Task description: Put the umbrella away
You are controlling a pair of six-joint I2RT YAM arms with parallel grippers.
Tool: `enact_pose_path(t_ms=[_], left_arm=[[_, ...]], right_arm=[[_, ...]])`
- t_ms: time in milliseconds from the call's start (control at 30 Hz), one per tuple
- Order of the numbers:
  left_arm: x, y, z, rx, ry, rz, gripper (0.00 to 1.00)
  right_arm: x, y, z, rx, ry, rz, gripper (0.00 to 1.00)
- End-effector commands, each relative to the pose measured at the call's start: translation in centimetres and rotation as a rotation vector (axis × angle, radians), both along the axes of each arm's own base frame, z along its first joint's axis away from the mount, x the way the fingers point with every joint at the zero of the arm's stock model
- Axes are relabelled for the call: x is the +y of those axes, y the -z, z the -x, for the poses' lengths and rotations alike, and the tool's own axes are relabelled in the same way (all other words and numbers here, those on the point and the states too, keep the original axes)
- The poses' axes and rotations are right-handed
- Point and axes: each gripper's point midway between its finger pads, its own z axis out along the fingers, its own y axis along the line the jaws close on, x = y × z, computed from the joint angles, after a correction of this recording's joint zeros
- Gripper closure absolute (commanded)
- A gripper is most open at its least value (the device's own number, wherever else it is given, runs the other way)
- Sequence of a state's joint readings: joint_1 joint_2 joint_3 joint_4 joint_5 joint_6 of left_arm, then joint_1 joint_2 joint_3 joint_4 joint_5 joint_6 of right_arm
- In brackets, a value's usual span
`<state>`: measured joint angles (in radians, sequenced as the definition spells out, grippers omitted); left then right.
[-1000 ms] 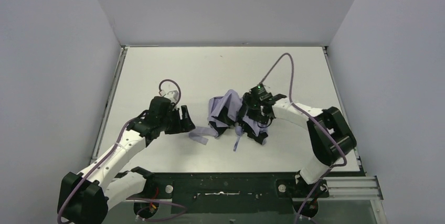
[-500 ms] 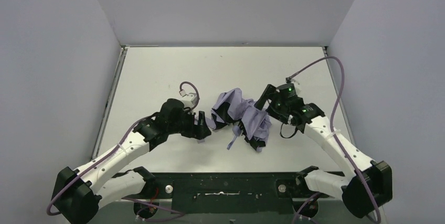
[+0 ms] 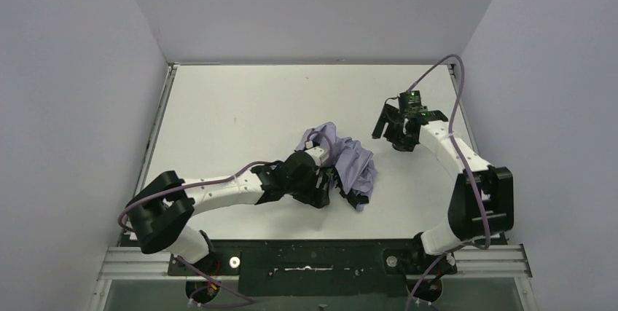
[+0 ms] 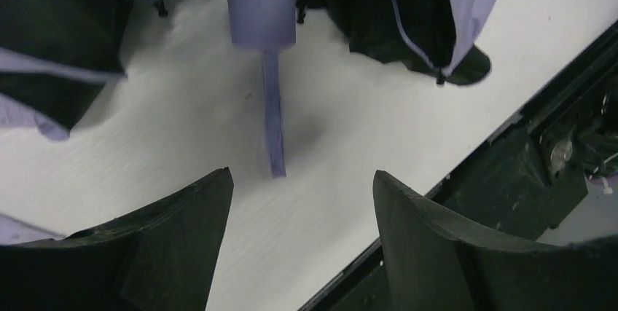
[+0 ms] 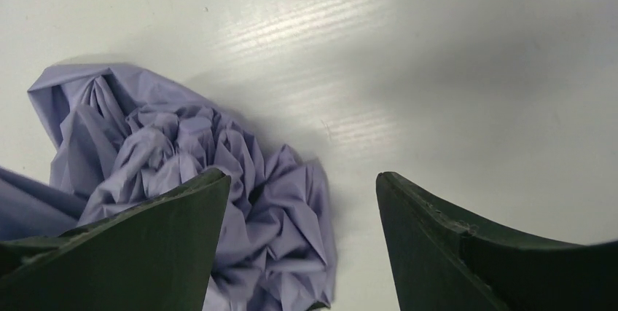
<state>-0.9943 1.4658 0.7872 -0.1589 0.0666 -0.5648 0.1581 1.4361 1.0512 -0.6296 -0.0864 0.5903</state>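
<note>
Lavender umbrella, top view: crumpled heap, not folded, on the counter, middle, toward the near edge.
Left pincer, top view: swung in from the left; now at the heap's near-left side.
Right pincer, top view: drawn back far-right, apart from the fabric.
Handle, left wrist view: ahead of spread, empty jaws; wrist loop trails toward them.
Fabric, right wrist view: lower left; jaws spread, empty.
Meaning: work passes to the left arm; handle grab likely next; nothing stowed.
</note>
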Motion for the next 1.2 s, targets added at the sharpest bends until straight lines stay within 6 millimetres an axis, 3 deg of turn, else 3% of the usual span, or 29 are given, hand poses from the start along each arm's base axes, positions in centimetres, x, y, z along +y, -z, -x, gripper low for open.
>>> enact_pose_path(t_ms=[0, 200, 300, 433, 600, 867, 1167], left_arm=[[-4.2, -2.4, -3.5, -0.069, -0.073, 0.1, 0.32], [-4.6, -0.1, -4.4, -0.038, -0.114, 0.024, 0.32], [-4.5, 1.1, -4.5, -0.022, -0.115, -0.023, 0.32], [-3.1, 2.6, -4.9, -0.017, -0.128, -0.128, 0.32], [-0.9, 3.4, -5.9, -0.011, -0.16, -0.183, 0.32], [2.3, 3.4, -9.8, -0.009, -0.212, -0.227, 0.36], [4.1, 1.8, -13.9, -0.041, -0.248, -0.242, 0.38]], right_arm=[[1.8, -0.4, -5.3, -0.073, -0.084, -0.038, 0.25], [5.4, 2.5, -8.6, -0.011, -0.205, -0.157, 0.25], [7.6, 3.7, -8.6, 0.032, -0.289, -0.214, 0.25], [8.8, 4.7, -7.5, 0.079, -0.351, -0.219, 0.25], [7.5, 5.7, -5.6, 0.123, -0.317, -0.152, 0.26], [5.8, 5.9, -2.0, 0.169, -0.282, -0.101, 0.29], [4.7, 5.3, 1.2, 0.162, -0.256, -0.086, 0.29]])
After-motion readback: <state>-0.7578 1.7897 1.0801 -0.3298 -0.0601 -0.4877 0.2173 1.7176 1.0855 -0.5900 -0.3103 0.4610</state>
